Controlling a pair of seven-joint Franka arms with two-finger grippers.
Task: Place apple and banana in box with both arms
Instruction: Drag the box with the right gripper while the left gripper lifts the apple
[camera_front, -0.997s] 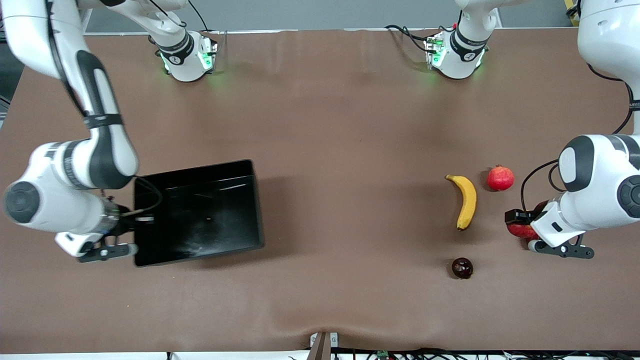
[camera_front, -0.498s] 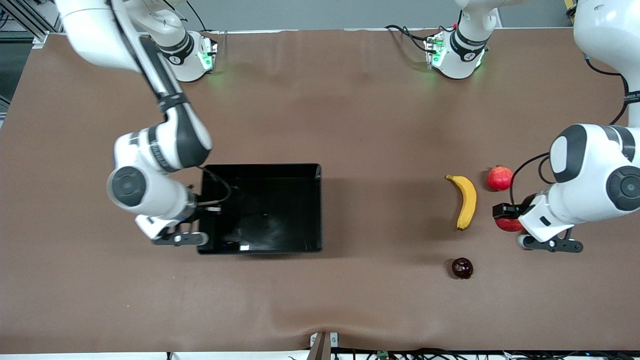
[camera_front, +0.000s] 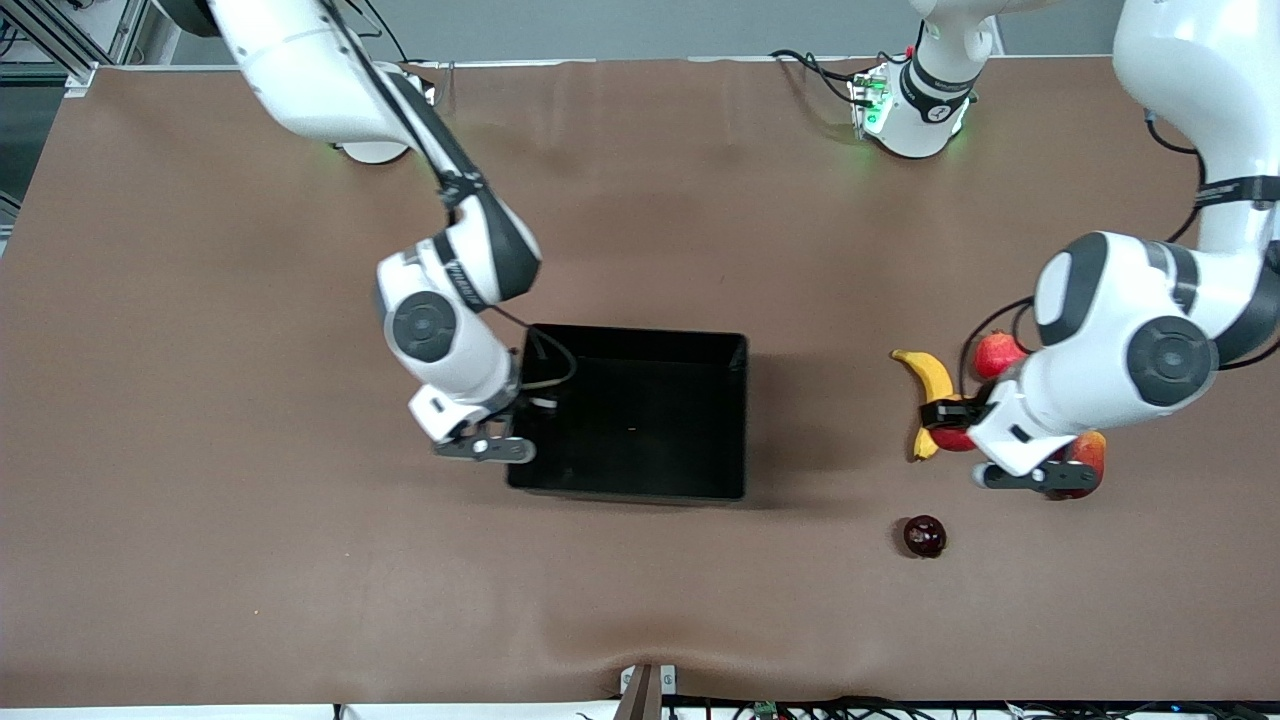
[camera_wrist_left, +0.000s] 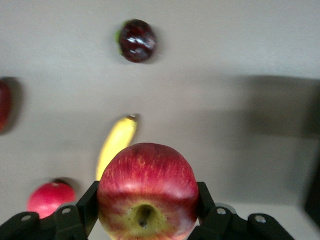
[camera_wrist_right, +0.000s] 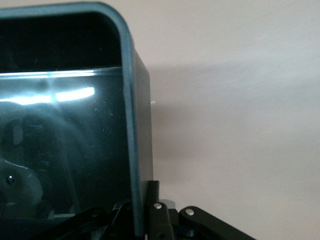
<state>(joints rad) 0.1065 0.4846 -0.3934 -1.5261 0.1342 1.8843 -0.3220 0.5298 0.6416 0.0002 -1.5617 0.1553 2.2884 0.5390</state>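
A: The apple (camera_wrist_left: 146, 192) rides clamped in the left pincer (camera_wrist_left: 147, 212), now up over the banana (camera_front: 928, 382), which lies on the desk (camera_front: 640, 600). A second ago that pincer hung nearer its own end of the desk.

B: And the box (camera_front: 640, 480), its wall pinched in the shut right pincer (camera_front: 520, 415), has come through the air to mid-desk. Both arms are closing the gap, so the drop looks near.

A: The left wrist view shows the apple's dimple and the grip; the front view hides most of it under the arm.

B: The right wrist view shows the pincer biting the rim.
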